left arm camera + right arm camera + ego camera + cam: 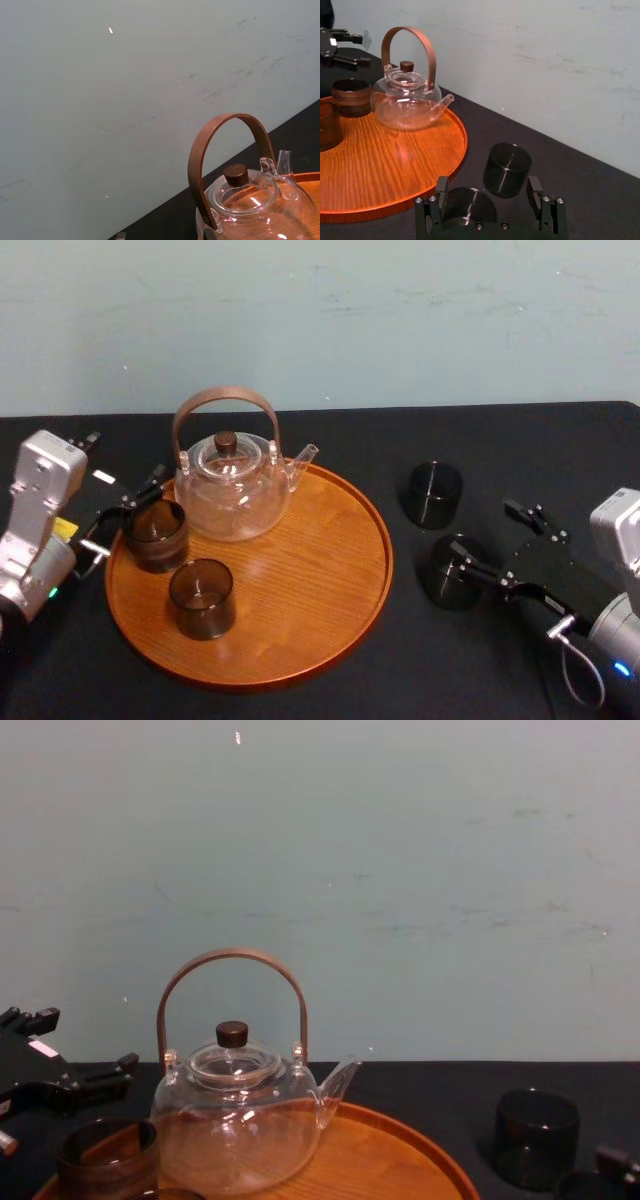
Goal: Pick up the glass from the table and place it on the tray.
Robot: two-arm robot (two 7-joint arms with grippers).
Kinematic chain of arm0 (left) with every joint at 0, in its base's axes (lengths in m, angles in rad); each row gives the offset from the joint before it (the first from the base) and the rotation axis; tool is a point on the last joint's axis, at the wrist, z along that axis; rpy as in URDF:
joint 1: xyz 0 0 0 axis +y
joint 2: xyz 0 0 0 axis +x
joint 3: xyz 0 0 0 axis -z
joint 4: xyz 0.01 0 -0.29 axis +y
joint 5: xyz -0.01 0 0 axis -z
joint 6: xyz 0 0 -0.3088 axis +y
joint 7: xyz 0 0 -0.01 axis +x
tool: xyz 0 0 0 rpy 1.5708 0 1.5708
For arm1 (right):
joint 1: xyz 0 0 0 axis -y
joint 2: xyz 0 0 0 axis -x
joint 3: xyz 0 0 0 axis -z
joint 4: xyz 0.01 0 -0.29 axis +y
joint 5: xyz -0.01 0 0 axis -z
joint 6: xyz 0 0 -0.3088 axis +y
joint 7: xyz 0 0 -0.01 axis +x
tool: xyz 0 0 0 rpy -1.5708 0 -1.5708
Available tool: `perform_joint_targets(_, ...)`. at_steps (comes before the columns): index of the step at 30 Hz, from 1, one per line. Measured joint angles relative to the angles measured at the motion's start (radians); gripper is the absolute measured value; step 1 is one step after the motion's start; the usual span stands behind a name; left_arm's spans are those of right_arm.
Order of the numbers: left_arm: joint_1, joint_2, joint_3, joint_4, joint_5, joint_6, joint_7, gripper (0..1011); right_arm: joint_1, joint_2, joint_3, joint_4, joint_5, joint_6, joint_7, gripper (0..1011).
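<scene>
While two glasses (201,597) sit on the tray (330,590), we find the right claw (487,185) open at a counter glass (447,585), gripping nothing; left claw (128,515) open, empty, beside the tray

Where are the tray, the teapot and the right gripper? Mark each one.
tray (320,565), head view, bare wood right of centre.
teapot (232,498), head view, its glass belly.
right gripper (488,190), right wrist view, midway between its open fingertips.

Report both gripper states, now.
Left gripper: open, empty, beside the left tray glass.
Right gripper: open, right at the near table glass, not gripping it.
</scene>
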State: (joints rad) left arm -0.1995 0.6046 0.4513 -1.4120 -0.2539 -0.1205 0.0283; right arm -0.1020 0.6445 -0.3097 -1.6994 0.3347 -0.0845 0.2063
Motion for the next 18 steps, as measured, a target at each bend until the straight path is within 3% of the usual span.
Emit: perform_joint_targets(18, 0.0, 0.0, 0.0, 0.0, 0.0, 0.0, 0.0, 1001, -0.019, -0.044, 0.015, 0.039, -0.003, 0.007, 0.054, 1002)
